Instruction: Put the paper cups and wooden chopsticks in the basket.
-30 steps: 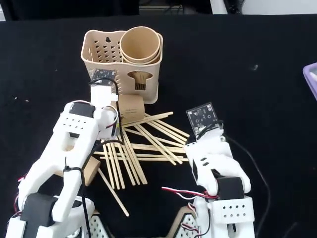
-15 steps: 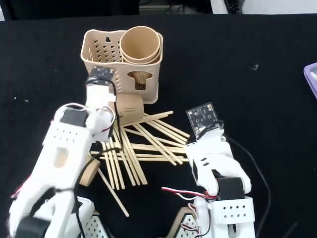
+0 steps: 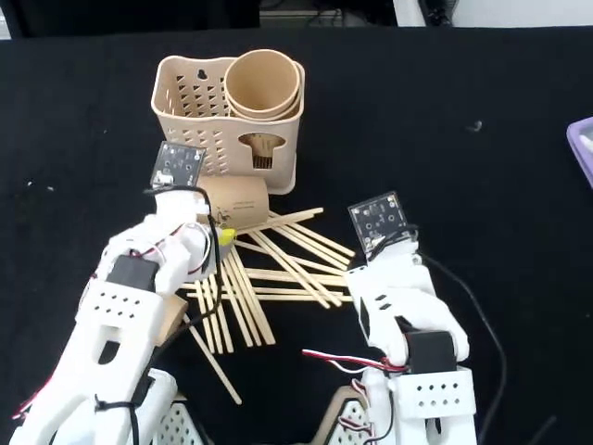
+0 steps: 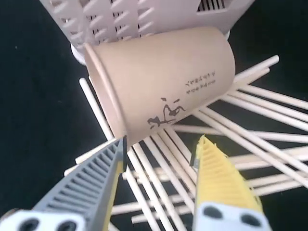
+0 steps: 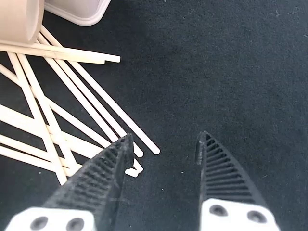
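Left gripper [image 4: 162, 142], one grey finger, one yellow, jaws apart and empty, hangs near brown paper cup [image 4: 159, 84] lying on its side, grey tip close to cup's rim. Cup rests atop scattered pale wooden chopsticks [image 3: 278, 269], just beside front wall of beige perforated plastic basket [image 3: 199, 102]. Stacked tan paper cups [image 3: 264, 82] stand upright inside basket. Right gripper [image 5: 166, 136], black, jaws apart and empty, hangs over black cloth-covered table [image 3: 463, 185] by ends of outermost chopsticks.
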`<state>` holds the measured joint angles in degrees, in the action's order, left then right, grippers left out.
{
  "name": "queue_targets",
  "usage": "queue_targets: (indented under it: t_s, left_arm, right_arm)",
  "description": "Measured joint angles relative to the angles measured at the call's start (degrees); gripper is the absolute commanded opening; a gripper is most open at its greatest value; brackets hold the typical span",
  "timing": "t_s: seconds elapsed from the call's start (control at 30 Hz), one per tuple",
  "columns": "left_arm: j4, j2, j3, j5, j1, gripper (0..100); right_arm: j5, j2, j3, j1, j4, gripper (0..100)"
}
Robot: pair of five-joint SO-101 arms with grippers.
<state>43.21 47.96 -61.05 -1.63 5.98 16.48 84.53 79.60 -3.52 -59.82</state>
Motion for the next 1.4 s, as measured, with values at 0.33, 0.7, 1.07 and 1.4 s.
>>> queue_targets:
  t_s: [0.33, 0.7, 1.07, 1.4]
  left_arm:
    - [-3.3, 0.0, -1.2, 0.0, -0.9, 25]
    - [-4.7, 0.2, -1.2, 0.0, -6.6, 25]
    - [-6.6, 0.2, -2.2, 3.3, -3.2, 25]
    - [-9.9, 0.2, -2.3, 3.3, -4.5, 25]
  right_arm:
    - [0.0, 0.0, 0.0, 0.0, 0.0, 21.8]
    - [0.0, 0.0, 0.0, 0.0, 0.0, 21.8]
    - [0.0, 0.0, 0.0, 0.0, 0.0, 21.8]
    - [0.0, 0.0, 0.0, 0.0, 0.0, 21.8]
